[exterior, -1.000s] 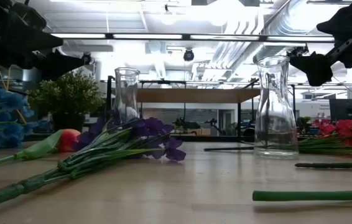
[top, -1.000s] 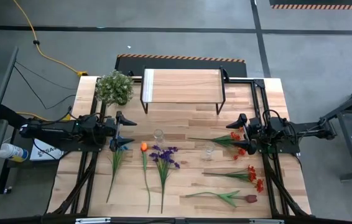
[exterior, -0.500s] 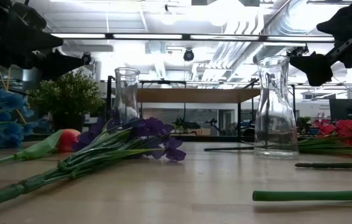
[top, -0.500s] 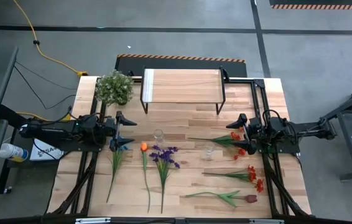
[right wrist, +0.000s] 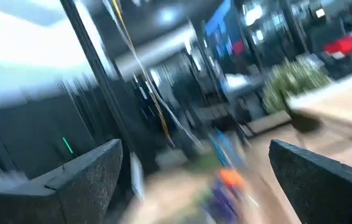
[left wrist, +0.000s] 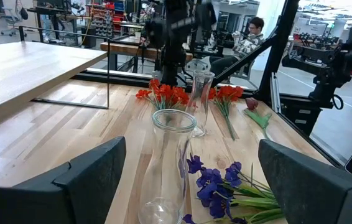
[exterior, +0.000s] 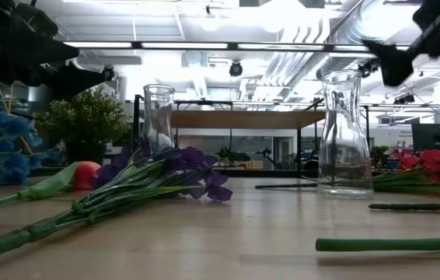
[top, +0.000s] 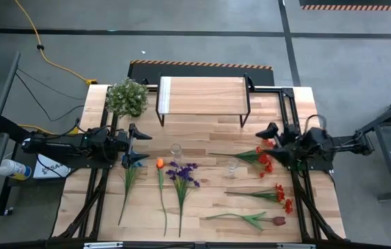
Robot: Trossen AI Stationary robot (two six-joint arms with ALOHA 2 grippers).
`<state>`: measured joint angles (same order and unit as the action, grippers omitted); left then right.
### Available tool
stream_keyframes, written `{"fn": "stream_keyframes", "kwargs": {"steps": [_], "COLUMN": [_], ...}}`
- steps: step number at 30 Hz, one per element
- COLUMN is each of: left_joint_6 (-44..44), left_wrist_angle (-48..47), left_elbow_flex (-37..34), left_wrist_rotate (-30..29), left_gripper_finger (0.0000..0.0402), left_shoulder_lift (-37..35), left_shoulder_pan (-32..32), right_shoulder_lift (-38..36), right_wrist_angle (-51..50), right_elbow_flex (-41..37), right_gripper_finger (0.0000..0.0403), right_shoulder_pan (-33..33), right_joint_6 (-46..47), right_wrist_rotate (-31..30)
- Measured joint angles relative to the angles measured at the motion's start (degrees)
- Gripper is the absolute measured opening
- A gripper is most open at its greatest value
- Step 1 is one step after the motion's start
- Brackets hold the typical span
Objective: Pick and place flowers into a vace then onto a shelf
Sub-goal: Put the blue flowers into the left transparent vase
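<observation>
Red-bloomed flowers (top: pixel 263 158) lie right of frame centre, stems running leftward toward a glass vase (top: pixel 232 169) — right gripper (top: pixel 270 143), fingers spread and empty, is rising well above the blooms, nearer than the open, idle left gripper (top: pixel 136 146).

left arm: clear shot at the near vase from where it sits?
Probably yes. The left gripper is open and faces the nearer glass vase directly, as the left wrist view shows, with only bare table between them. The purple flowers lie beside the vase's base, not across the approach.
</observation>
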<state>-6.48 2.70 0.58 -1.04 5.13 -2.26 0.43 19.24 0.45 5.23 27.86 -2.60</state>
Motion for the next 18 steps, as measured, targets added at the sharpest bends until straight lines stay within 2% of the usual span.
{"fn": "stream_keyframes", "kwargs": {"steps": [4, 8, 13, 18], "left_joint_6": [0.0, 0.0, 0.0, 0.0], "left_wrist_angle": [0.0, 0.0, 0.0, 0.0], "left_elbow_flex": [0.0, 0.0, 0.0, 0.0], "left_wrist_rotate": [0.0, 0.0, 0.0, 0.0], "left_gripper_finger": [0.0399, 0.0399, 0.0399, 0.0399], "left_shoulder_lift": [0.0, 0.0, 0.0, 0.0], "left_shoulder_pan": [0.0, 0.0, 0.0, 0.0], "right_shoulder_lift": [0.0, 0.0, 0.0, 0.0], "right_wrist_angle": [13.3, 19.8, 19.7, 20.3], "right_elbow_flex": [0.0, 0.0, 1.4, 3.5], "right_gripper_finger": [0.0394, 0.0394, 0.0394, 0.0394], "right_shoulder_pan": [0.0, 0.0, 0.0, 0.0], "right_joint_6": [7.0, 1.9, -2.1, -6.2], "right_wrist_rotate": [-4.1, -5.0, -6.9, -15.6]}}
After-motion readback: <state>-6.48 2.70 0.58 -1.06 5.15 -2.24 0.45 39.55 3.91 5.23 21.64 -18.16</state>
